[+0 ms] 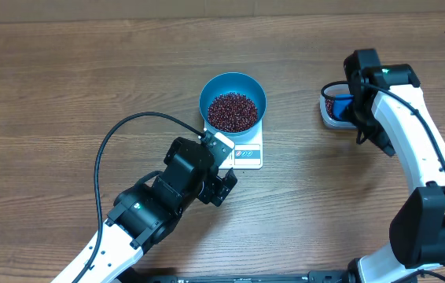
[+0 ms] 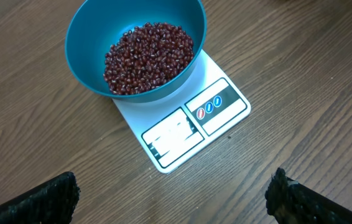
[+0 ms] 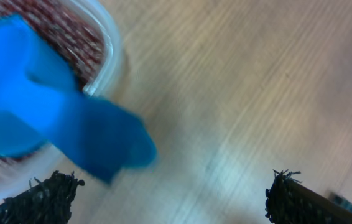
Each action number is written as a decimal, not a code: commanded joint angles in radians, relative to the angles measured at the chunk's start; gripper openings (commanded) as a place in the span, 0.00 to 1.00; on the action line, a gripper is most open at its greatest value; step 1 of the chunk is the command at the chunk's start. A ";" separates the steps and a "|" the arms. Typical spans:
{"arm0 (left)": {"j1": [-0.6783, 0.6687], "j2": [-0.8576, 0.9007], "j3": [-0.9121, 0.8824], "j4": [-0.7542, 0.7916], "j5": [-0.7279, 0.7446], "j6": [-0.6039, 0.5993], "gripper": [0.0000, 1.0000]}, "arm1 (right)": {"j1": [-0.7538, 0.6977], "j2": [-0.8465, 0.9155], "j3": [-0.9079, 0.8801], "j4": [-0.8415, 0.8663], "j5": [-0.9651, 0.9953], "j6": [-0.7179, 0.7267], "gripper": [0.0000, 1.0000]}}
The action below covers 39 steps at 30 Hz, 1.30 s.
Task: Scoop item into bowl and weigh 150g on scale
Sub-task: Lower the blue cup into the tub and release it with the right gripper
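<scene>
Ok, both arms are empty atm: left gripper (image 2: 173, 194) wide open near the scale (image 2: 191, 102), not touching it, right gripper (image 3: 170, 193) wide open by the tub (image 3: 111, 50). Blue bowl (image 2: 89, 37) sits upright on the scale w/ beans (image 2: 148, 56) heaped inside. Those are loose n rolly, prob spill easy, so don't pinch em, grab the scoop (image 3: 51, 112) by its handle. Light stiff plastic imo. Its long axis runs upper-left to lower-right in the right wrist view, handle poking over the tub rim.

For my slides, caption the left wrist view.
Round bright blue bowl of dark red-brown beans on a flat white square scale, open left gripper hovering nearby.
</scene>
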 commanded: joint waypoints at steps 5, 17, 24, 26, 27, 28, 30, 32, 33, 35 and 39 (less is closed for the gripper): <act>0.002 0.005 -0.005 0.003 -0.013 -0.013 1.00 | -0.003 -0.039 0.025 0.007 -0.027 0.031 1.00; 0.002 0.005 -0.005 0.003 -0.012 -0.013 1.00 | -0.003 -0.078 0.026 0.165 -0.053 0.001 1.00; 0.002 0.005 -0.005 0.003 -0.012 -0.013 1.00 | -0.003 -0.163 0.091 0.142 -0.150 -0.332 1.00; 0.002 0.005 -0.005 0.003 -0.012 -0.013 1.00 | -0.004 -0.185 0.133 0.118 -0.207 -0.454 1.00; 0.002 0.005 -0.005 0.003 -0.012 -0.013 1.00 | -0.004 -0.195 0.157 0.099 -0.237 -0.518 1.00; 0.002 0.004 -0.005 0.003 -0.012 -0.013 1.00 | -0.004 -0.204 0.182 0.078 -0.270 -0.588 1.00; 0.002 0.005 -0.005 0.003 -0.012 -0.013 0.99 | -0.003 -0.218 0.237 0.012 -0.320 -0.738 1.00; 0.002 0.005 -0.005 0.003 -0.012 -0.013 1.00 | -0.004 -0.222 0.286 -0.059 -0.318 -0.813 1.00; 0.002 0.005 -0.005 0.003 -0.012 -0.013 0.99 | -0.004 -0.222 0.310 -0.089 -0.318 -0.837 1.00; 0.002 0.005 -0.005 0.003 -0.012 -0.013 1.00 | -0.003 -0.222 0.348 -0.122 -0.319 -0.843 1.00; 0.002 0.005 -0.005 0.003 -0.012 -0.013 0.99 | -0.003 -0.221 0.358 -0.124 -0.319 -0.843 1.00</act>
